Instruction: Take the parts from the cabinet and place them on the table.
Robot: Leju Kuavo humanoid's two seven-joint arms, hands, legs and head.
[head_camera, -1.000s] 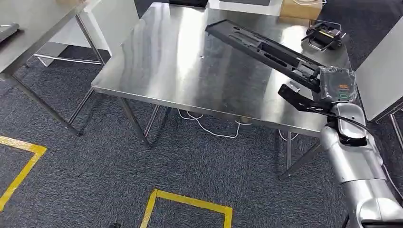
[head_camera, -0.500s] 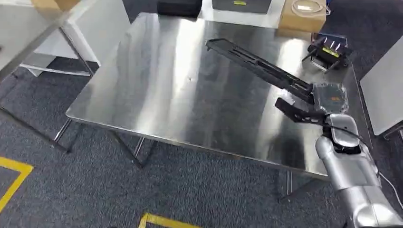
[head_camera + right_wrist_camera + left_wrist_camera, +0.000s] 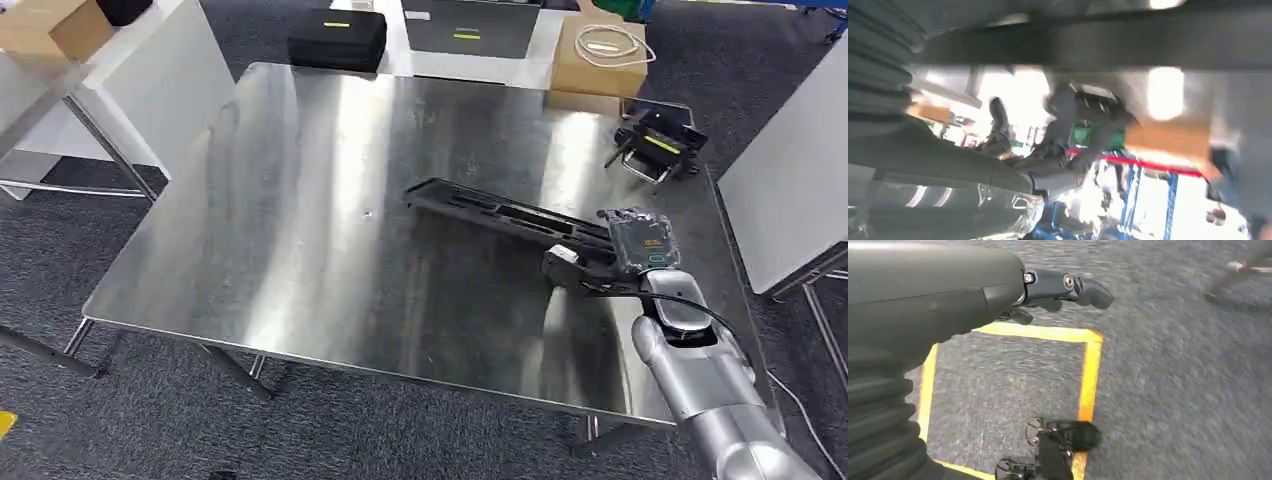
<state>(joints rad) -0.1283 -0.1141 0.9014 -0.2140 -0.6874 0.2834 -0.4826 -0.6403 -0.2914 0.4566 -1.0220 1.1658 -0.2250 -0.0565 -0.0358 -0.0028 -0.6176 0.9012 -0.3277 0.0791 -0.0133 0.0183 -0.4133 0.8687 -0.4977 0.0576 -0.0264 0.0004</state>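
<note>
A long black part (image 3: 505,213) is being held over the steel table (image 3: 300,250) by the right hand (image 3: 590,268).

Going left to right: a black case (image 3: 337,38) is lying at the table's far edge, the part is being gripped at its right end, stretching toward the table's middle, and a small black device (image 3: 655,143) is sitting at the far right corner. The left hand (image 3: 1068,287) is being held over the carpet, fingers apart, nothing gripped.

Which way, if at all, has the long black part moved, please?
Yes. Against the steel table, the long black part held by the right hand has come lower, its tip now over mid-table.
</note>
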